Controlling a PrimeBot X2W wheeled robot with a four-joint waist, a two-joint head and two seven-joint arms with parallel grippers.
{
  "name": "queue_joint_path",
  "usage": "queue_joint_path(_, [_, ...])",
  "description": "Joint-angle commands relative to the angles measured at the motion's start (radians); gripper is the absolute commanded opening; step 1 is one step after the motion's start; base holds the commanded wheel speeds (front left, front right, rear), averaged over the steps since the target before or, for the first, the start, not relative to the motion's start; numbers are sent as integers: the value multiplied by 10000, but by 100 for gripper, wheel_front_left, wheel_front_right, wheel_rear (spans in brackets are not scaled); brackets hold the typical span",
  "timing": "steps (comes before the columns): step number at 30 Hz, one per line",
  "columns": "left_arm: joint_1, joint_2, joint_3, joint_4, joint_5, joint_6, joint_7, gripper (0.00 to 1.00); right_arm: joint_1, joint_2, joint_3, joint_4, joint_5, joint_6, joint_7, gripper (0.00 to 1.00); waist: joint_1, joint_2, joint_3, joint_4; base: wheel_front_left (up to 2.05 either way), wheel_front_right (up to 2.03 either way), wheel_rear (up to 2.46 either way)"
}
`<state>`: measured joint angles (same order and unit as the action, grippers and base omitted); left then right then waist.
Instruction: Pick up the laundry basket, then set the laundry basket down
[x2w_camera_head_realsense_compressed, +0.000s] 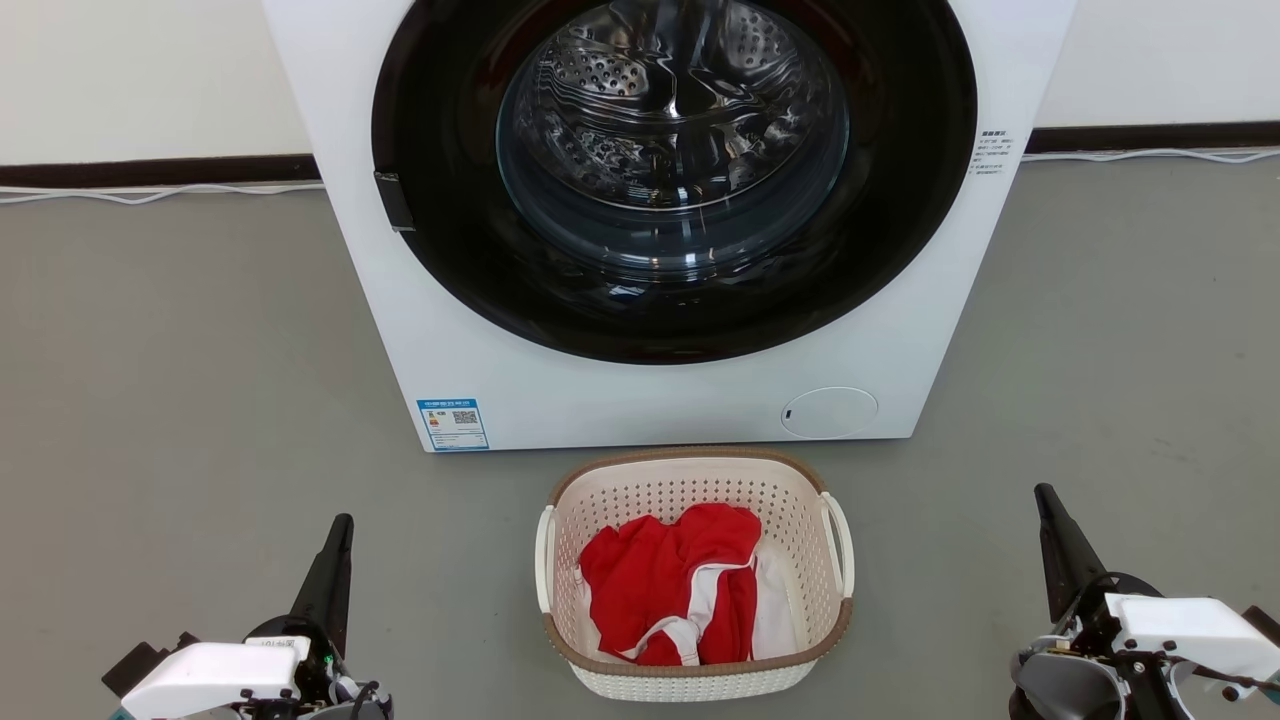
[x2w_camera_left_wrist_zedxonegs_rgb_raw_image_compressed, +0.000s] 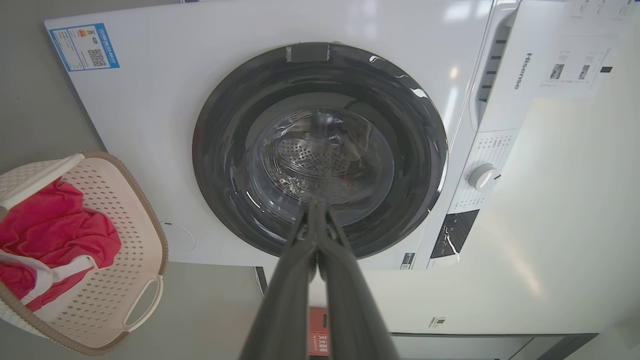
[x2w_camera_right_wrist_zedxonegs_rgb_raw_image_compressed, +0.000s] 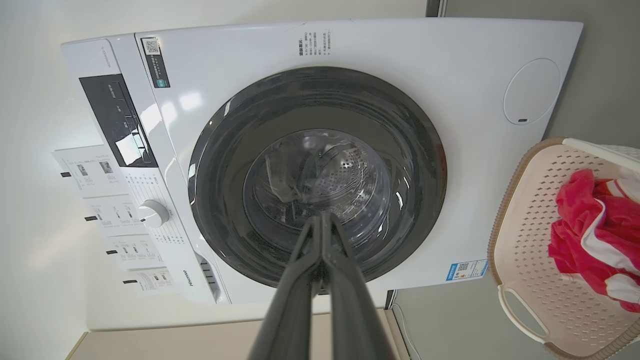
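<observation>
The laundry basket (x2w_camera_head_realsense_compressed: 690, 480) stands on the grey floor just in front of the washer; it is cream-white and perforated, with a brown rim band and two white side handles. Red and white clothes (x2w_camera_head_realsense_compressed: 675, 590) lie inside it. The basket (x2w_camera_left_wrist_zedxonegs_rgb_raw_image_compressed: 125, 235) sits at the lower left of the left wrist view, and the basket (x2w_camera_right_wrist_zedxonegs_rgb_raw_image_compressed: 525, 235) shows at the right edge of the right wrist view. My left gripper (x2w_camera_head_realsense_compressed: 342, 525) is shut and empty, well left of the basket. My right gripper (x2w_camera_head_realsense_compressed: 1043, 493) is shut and empty, well right of it. Both point towards the washer.
A white front-loading washer (x2w_camera_head_realsense_compressed: 560, 360) with a closed dark glass door (x2w_camera_head_realsense_compressed: 670, 170) stands directly behind the basket. White cables (x2w_camera_head_realsense_compressed: 150, 195) run along the wall's dark baseboard. Open grey floor (x2w_camera_head_realsense_compressed: 180, 380) lies on both sides.
</observation>
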<state>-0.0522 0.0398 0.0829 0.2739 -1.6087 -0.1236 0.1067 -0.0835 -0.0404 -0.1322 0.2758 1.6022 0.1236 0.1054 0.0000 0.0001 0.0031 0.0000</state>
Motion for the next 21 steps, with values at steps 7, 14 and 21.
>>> queue_joint_path(7, [-557, 104, 305, -290, -3, -71, 62, 0, -244, -98, 188, -311, 68, 71, 75, 0, 0, -1, 0, 0, 0, 0, 0])
queue_joint_path(14, [-557, 104, 305, -291, -3, -71, 62, 0, -244, -98, 188, -311, 68, 71, 75, 0, 0, -1, 0, 0, 0, 0, 0])
queue_joint_path(21, [-557, 104, 305, -291, -3, -71, 62, 0, -244, -98, 188, -311, 68, 71, 75, 0, 0, -1, 0, 0, 0, 0, 0])
